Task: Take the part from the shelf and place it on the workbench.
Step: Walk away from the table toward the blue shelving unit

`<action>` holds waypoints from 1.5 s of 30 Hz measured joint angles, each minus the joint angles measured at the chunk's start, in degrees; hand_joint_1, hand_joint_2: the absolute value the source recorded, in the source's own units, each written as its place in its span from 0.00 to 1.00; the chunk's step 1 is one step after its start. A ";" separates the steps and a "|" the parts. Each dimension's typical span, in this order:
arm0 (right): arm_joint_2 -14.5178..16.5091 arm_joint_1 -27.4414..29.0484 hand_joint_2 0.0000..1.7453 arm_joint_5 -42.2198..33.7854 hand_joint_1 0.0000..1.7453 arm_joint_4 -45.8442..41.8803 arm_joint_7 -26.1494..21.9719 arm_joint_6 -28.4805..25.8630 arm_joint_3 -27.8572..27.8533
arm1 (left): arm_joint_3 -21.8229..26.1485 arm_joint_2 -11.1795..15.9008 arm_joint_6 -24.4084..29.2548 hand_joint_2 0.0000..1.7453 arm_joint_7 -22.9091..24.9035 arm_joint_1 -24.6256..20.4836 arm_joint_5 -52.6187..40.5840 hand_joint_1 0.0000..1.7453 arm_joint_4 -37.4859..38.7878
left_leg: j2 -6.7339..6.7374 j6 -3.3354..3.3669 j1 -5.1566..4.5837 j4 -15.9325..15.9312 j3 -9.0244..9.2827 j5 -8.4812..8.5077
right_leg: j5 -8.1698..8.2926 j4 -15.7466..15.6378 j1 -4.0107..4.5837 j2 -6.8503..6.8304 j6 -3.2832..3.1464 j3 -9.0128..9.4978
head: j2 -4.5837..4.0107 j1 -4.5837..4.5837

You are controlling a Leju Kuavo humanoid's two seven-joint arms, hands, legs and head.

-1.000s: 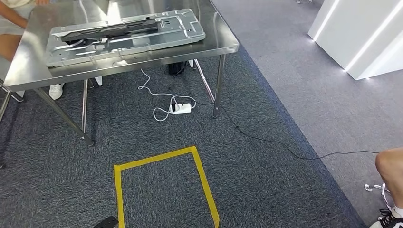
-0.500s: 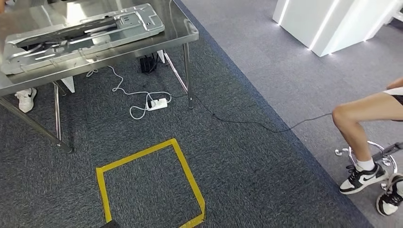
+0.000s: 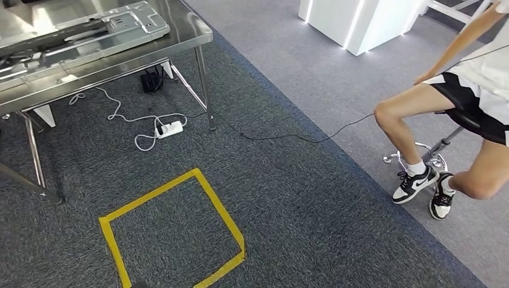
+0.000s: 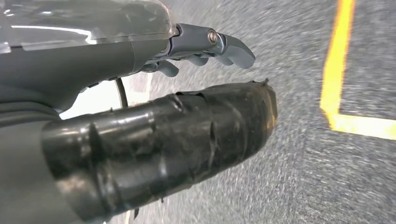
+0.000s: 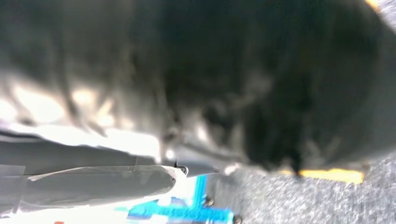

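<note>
The steel workbench (image 3: pixel 180 45) stands at the upper left of the head view, with a large grey sheet-metal panel (image 3: pixel 78 33) lying flat on it. In the left wrist view my left hand (image 4: pixel 163 121) hangs over the carpet, its fingers (image 4: pixel 229 46) stretched out and apart from the black-wrapped thumb, holding nothing. My right hand (image 5: pixel 187 93) is a dark blur in the right wrist view, and its fingers cannot be made out.
A yellow tape square (image 3: pixel 150 193) marks the dark carpet in front of me. A white power strip (image 3: pixel 170 128) and a black cable (image 3: pixel 300 139) lie near the table legs. A person (image 3: pixel 420 108) sits on a stool (image 3: pixel 441 147) at the right. White cabinets (image 3: pixel 354 18) stand behind.
The camera has swung to the right: the workbench and tape square slid left, and the seated person has come well into view at the right.
</note>
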 joint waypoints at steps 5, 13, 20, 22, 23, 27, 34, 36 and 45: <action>-0.25 -0.41 0.00 0.45 0.00 -0.14 -2.45 -0.64 -0.37 | -0.91 0.09 -0.49 0.00 -0.09 -1.08 -0.10 0.00 0.00 | 3.21 -1.67 0.11 1.40 -1.69 1.20 | -1.34 -13.28 1.13 -2.54 -1.76 8.00 | 0.00 -0.01; -0.27 -0.83 0.00 2.56 0.00 -0.14 -5.39 -0.35 -0.85 | -1.42 0.47 -2.44 0.00 0.02 -1.58 0.42 0.00 0.04 | -3.88 -2.94 0.77 16.75 -4.78 -9.46 | 3.19 -12.96 0.95 1.95 -3.97 2.53 | 0.00 -0.02; 0.49 -0.94 0.00 4.69 0.00 -0.13 -5.82 0.69 -0.40 | -1.75 0.16 -2.55 0.00 1.83 -2.98 1.42 0.00 0.06 | -7.36 -2.44 1.14 1.39 5.07 -5.87 | 5.85 -10.57 0.72 6.21 -1.65 -2.11 | 0.00 0.04; 0.87 -0.81 0.00 5.80 0.00 -0.10 -5.69 1.30 0.29 | -1.75 -0.20 -3.22 0.00 1.87 -3.39 2.21 0.00 0.08 | -6.12 -1.43 1.18 1.23 4.53 -5.12 | 5.57 -9.94 0.66 5.72 -1.05 -2.74 | 0.00 0.08; 1.10 -0.83 0.00 6.19 0.00 -0.08 -5.61 1.46 0.63 | -1.75 -0.34 -3.38 0.00 1.87 -3.56 2.39 0.00 0.09 | -5.43 -0.88 1.22 1.09 4.24 -4.64 | 4.19 -8.30 0.64 4.69 -0.86 -3.50 | 0.00 0.11; 1.83 -1.09 0.00 7.75 0.00 -0.07 -5.72 2.42 1.79 | -1.72 -0.54 -3.93 0.00 2.37 -3.71 3.02 0.00 0.26 | -2.49 -0.12 0.64 1.18 2.62 -3.25 | -3.67 3.99 0.51 1.75 -0.42 -7.24 | 0.00 0.21; 2.02 -1.51 0.00 11.71 0.00 -0.09 -5.72 4.25 4.99 | -0.34 -2.42 -3.14 1.00 6.27 -4.55 5.46 0.00 0.35 | 1.57 -1.03 0.04 1.83 1.37 -2.50 | 0.19 -11.26 1.69 -2.27 -2.08 4.19 | 0.00 0.17; 1.98 -1.53 0.00 12.72 0.00 -0.09 -5.72 4.47 5.87 | 0.36 -3.32 -2.58 0.75 7.52 -4.85 6.38 0.00 0.35 | 2.32 -1.55 0.03 1.81 1.29 -2.42 | 0.68 -11.59 1.67 -1.38 -2.72 3.88 | 0.00 0.17; 1.95 -2.04 0.00 15.31 0.00 -0.07 -6.51 5.24 8.30 | 3.03 -5.68 -1.24 0.00 10.83 -4.60 9.21 0.00 0.35 | -4.22 -2.38 0.56 13.59 -2.94 -7.66 | 2.49 -11.24 1.49 3.93 -4.30 1.87 | 0.00 0.16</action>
